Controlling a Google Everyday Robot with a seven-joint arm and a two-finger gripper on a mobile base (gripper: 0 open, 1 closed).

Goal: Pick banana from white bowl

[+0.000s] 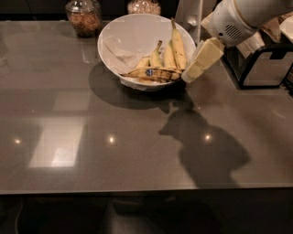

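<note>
A glossy grey table fills the view; the white bowl stands on it toward the far edge, a little left of centre, casting a dark shadow on the tabletop in front of it.

The banana lies inside the bowl against the near wall, roughly level, its length running left to right; its skin is yellow with heavy brown streaks, and a small blue sticker sits on the side facing the camera. Behind it at least 3 cleaner yellow bananas lean against the bowl's right wall with their stems pointing up; crumpled white paper lies in the left half of the bowl.

The gripper comes in from the upper right on a white arm, cream-coloured and angled down and to the left; its tip appears at the bowl's right rim, near the banana's right end; whether it touches either cannot be told, and whether it is wide or narrow cannot be told; it holds nothing. The arm's shadow falls on the table nearer the camera.

2 glass jars stand behind the bowl: 1 with brown contents, 1 with pale contents; a black-framed holder stands at the right edge.
</note>
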